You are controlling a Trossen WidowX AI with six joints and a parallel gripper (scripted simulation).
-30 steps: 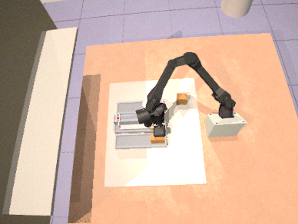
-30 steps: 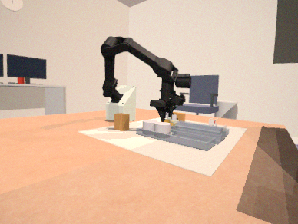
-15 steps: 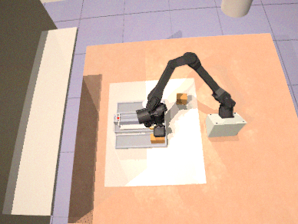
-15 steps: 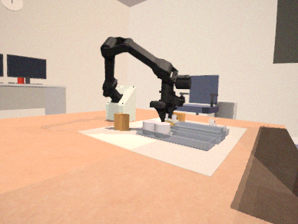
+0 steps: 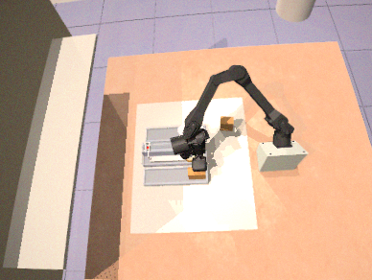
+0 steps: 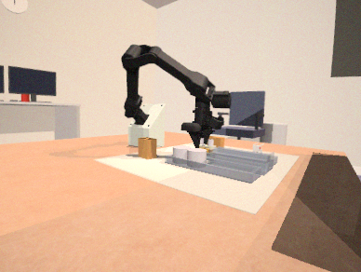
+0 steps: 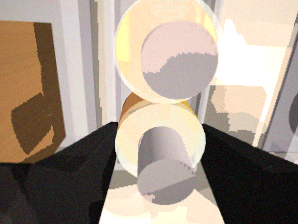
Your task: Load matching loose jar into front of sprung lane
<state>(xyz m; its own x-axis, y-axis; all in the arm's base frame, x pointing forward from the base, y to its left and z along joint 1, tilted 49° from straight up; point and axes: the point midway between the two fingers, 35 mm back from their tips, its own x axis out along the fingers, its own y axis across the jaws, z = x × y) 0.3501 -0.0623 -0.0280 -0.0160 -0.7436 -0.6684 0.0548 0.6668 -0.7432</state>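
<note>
Gripping the loose jar (image 7: 161,152) between its black fingers, the claw (image 7: 160,165) holds it at the front of the sprung lane (image 5: 160,155), just before the matching jar (image 7: 167,50) already there. Judgement: press straight along the lane, slow and level, keeping the grip closed until the new jar is behind the front stop.

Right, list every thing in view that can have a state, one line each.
gripper: jaws shut on the held jar, over the lane.
held jar: upright, gripped on both sides, at the lane's front.
lane jar: upright, just beyond the held jar; whether they touch is unclear.
brown box: upright on the white mat, apart from the rack.
rack: flat on the mat.
</note>
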